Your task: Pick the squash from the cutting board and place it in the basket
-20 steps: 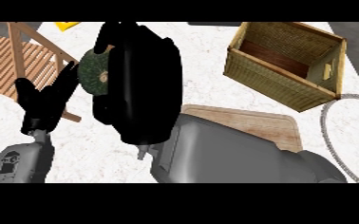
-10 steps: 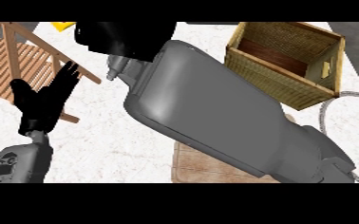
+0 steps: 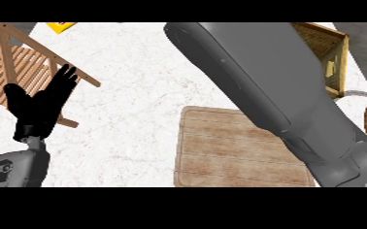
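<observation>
My right forearm (image 3: 272,92) crosses the view from the lower right up to the top edge; its hand is out of the picture. The wooden cutting board (image 3: 229,150) lies at the lower middle with nothing visible on it. Only a strip of the wicker basket (image 3: 331,58) shows at the right, behind the forearm. The squash is nowhere in sight. My left hand (image 3: 39,102) rests open at the left, fingers up.
A slatted wooden rack (image 3: 28,63) stands at the left edge, behind my left hand. A yellow object (image 3: 61,25) peeks in at the top left. A curved grey rim (image 3: 355,93) shows at the right edge.
My right arm has swung to the right and up; its hand, which held the squash a second ago, has left the view at the top. The cutting board is now uncovered. The left hand stayed.
</observation>
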Controlling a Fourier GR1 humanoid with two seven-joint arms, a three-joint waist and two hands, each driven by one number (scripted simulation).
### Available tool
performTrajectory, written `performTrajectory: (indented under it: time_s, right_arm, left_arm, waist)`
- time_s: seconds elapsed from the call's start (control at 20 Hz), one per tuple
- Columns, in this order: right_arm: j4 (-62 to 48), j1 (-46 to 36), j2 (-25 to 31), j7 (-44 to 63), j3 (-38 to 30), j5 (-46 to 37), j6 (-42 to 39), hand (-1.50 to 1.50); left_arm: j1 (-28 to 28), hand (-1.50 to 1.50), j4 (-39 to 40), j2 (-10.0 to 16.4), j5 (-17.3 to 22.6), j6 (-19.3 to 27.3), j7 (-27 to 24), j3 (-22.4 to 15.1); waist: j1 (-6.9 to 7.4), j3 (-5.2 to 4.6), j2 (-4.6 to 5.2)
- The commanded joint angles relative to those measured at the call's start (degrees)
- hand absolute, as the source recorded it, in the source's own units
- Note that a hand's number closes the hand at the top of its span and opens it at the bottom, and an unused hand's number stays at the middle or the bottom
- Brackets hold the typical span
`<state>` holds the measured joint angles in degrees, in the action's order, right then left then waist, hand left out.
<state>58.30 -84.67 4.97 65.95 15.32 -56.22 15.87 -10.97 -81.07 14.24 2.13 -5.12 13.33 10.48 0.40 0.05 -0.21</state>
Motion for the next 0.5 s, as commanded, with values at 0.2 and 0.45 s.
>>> performTrajectory:
  time_s: [0.2, 0.45]
  right_arm:
    - [-2.96, 2.99, 4.51, 0.45, -6.79, -0.63, -2.55, 1.5]
    - [3.58, 13.39, 5.04, -2.41, -5.96, -2.77, -0.48, 1.5]
  left_arm:
    - [-1.56, 0.0, 3.04, 0.02, -0.04, 0.27, -1.41, 0.99]
    - [-0.24, 0.0, 0.68, 0.62, 0.77, -0.79, 0.03, 1.27]
  waist:
    - [-0.58, -0.09, 0.27]
    - [-0.52, -0.06, 0.12]
